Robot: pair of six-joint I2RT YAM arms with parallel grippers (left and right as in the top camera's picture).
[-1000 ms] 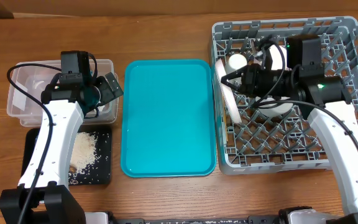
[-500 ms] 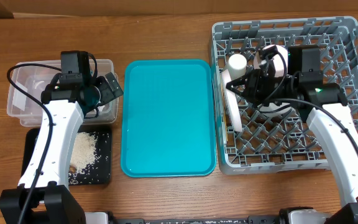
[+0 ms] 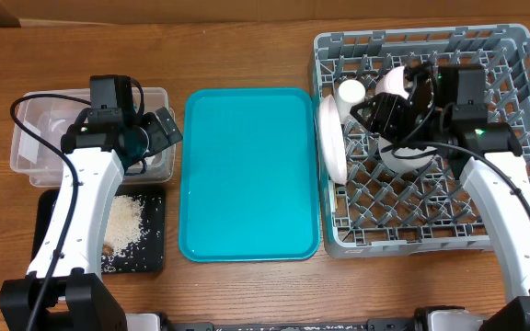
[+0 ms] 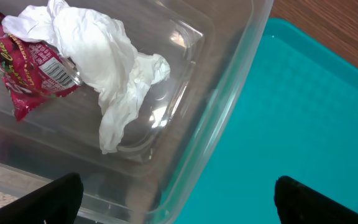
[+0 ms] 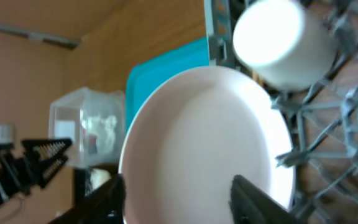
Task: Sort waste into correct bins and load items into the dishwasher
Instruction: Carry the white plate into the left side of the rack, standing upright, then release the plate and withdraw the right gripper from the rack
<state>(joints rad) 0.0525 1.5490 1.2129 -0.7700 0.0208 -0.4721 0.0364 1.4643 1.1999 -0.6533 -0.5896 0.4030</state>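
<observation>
A white plate (image 3: 331, 138) stands on edge against the left wall of the grey dishwasher rack (image 3: 421, 37). My right gripper (image 3: 364, 112) is just right of it, open; in the right wrist view the plate (image 5: 204, 137) fills the space beyond the gripper (image 5: 179, 199), face-on. A white cup (image 3: 351, 92), a pinkish bowl (image 3: 394, 81) and a white bowl (image 3: 408, 156) sit in the rack. My left gripper (image 3: 164, 129) hangs open over the clear tub's (image 3: 35, 138) right edge. The tub holds a red wrapper (image 4: 30, 68) and a white napkin (image 4: 104, 68).
The teal tray (image 3: 251, 175) lies between tub and rack. In front of the tub, a black tray (image 3: 49, 230) holds whitish rice scraps (image 3: 122, 225). The tub's wall (image 4: 229, 99) runs under the open left gripper (image 4: 182, 205).
My right gripper has opened and let go of the plate, which now leans at the rack's left wall. The right wrist has drawn back to the right. The left arm has not moved.
</observation>
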